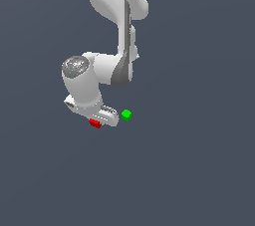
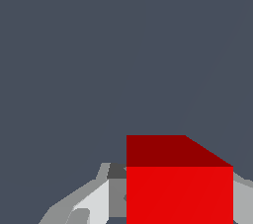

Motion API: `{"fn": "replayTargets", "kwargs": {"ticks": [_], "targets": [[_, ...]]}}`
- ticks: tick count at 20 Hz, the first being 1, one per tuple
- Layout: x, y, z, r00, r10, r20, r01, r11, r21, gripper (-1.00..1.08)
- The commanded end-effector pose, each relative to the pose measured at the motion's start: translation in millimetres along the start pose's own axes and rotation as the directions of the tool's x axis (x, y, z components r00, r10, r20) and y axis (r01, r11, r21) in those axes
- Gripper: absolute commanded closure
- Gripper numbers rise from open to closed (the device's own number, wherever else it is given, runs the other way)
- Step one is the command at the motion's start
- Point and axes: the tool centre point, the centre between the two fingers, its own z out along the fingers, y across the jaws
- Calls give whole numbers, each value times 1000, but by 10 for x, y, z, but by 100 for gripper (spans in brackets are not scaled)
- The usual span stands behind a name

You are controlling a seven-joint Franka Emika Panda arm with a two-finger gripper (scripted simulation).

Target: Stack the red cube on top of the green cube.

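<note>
The red cube [image 1: 95,123] peeks out from under the white gripper hand [image 1: 98,119] in the exterior view. In the wrist view the red cube [image 2: 179,193] fills the gap between the gripper's two grey fingers [image 2: 94,203], which touch its sides. The gripper [image 2: 179,208] looks shut on the red cube. The green cube [image 1: 126,115] sits on the dark floor a short way toward the exterior view's right of the gripper, apart from it. The green cube is out of the wrist view. I cannot tell whether the red cube is off the floor.
The white arm [image 1: 119,31] reaches down from the top of the exterior view, and its elbow and wrist [image 1: 82,78] hang over the spot just beside the cubes. A plain dark grey floor [image 1: 199,170] lies all around.
</note>
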Motion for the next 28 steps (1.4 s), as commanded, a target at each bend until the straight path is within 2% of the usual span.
{"fn": "replayTargets", "kwargs": {"ticks": [1,9,21,28], "targets": [[-19,-14,6,1000,0,0,0,1000,0,108],[-241,-156,102,1000,0,0,0,1000,0,108],[-951,-631,417,1000,-1,0,1,1000,0,108],[-1209,-819,542,1000,-1,1,1,1000,0,108]]}}
